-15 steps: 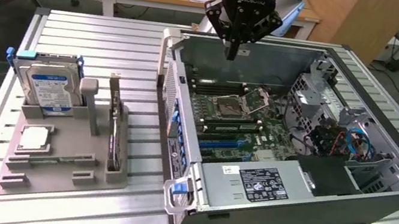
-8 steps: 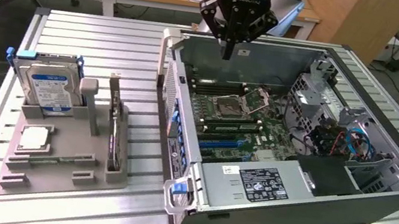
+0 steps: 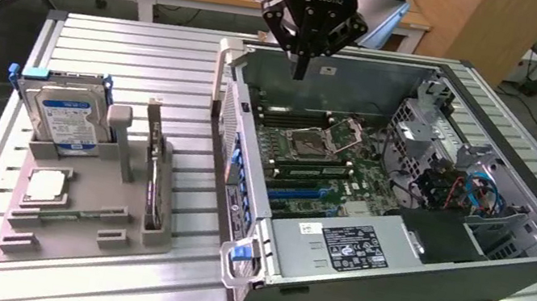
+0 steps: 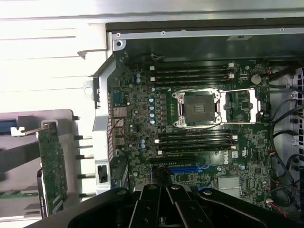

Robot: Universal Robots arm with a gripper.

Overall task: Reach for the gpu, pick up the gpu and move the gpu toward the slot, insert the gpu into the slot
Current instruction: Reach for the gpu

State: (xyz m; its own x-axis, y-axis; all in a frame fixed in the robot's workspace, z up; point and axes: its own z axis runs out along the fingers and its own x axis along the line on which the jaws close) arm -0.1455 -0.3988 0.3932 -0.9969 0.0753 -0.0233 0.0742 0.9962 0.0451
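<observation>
Black metal fingers are pressing together with nothing between them. The hand is hanging fingertips-down from the arm, over the end of the open computer case that is lying farthest from the exterior camera. The arm's upper part is running out of the picture there. In the wrist view the hand is looking straight down on the motherboard, with the blue slot lying just ahead of its closed tips and the processor socket beyond.

The gpu is standing on edge in a grey rack on the tabletop, well apart from the hand, on the exterior view's left of the case. Seen edge-on there, its face is hard to make out. The wrist view is showing its green side, its lower end still in view. A blue-labelled hard drive and a small silver chip are sharing the rack.

A strip of bare slatted tabletop is running between rack and case, and the case's side wall is rising between gpu and board. Above the board the room is open; cables are crowding the exterior view's right.
</observation>
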